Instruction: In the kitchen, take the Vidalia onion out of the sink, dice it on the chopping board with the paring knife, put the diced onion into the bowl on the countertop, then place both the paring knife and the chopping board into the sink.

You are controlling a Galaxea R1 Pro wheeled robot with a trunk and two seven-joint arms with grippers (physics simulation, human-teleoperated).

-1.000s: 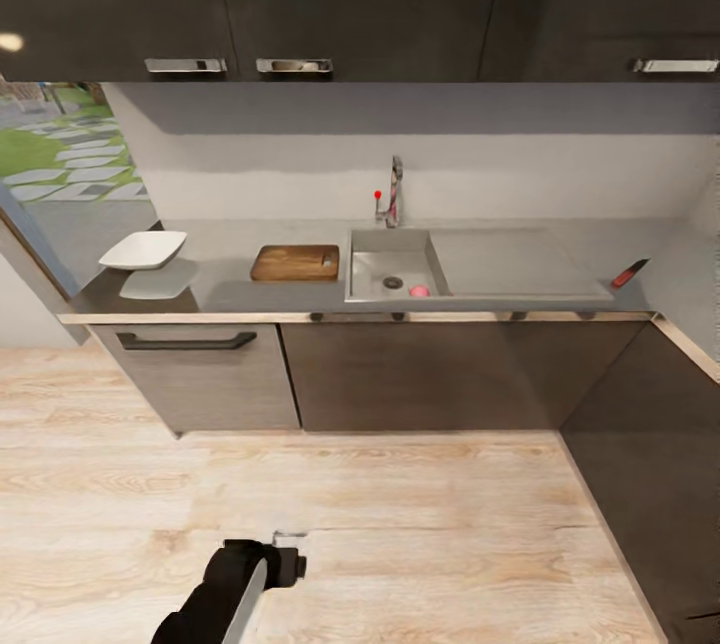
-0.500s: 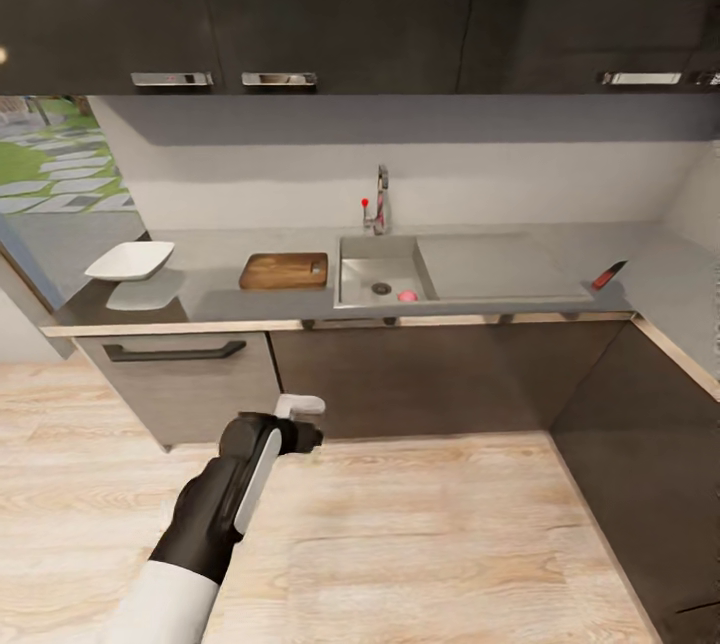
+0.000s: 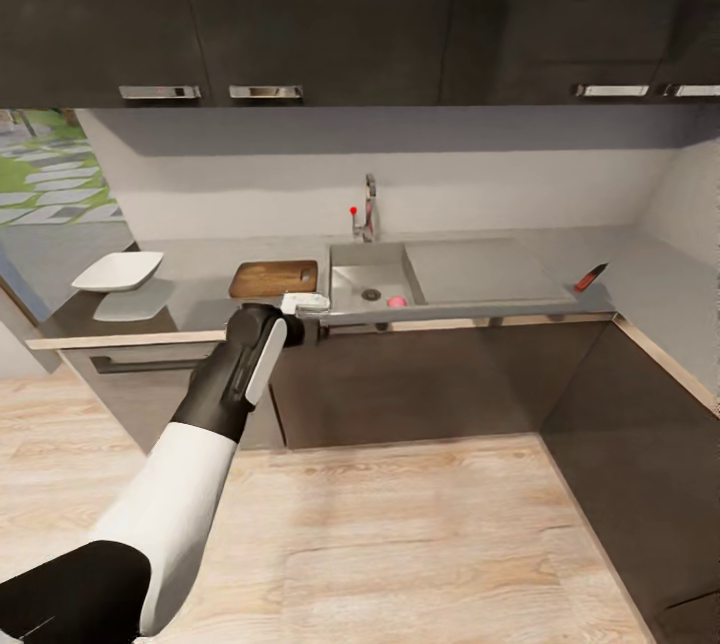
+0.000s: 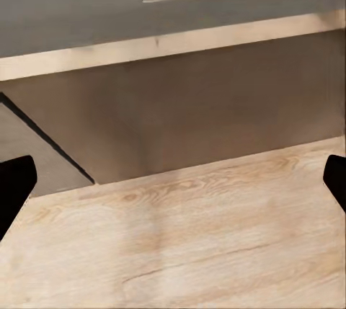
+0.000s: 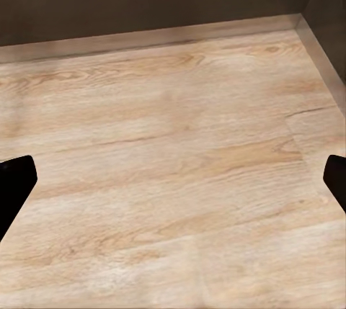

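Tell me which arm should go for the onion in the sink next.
Left, probably. The left pincer is raised at the countertop edge, just short of the sink holding the Vidalia onion. The right wrist view looks down at bare wooden floor, well below the counter.

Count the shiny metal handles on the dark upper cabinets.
4. Two shiny metal handles sit side by side at upper left, and two at upper right, the last one cut off by the picture's edge; more may lie beyond.
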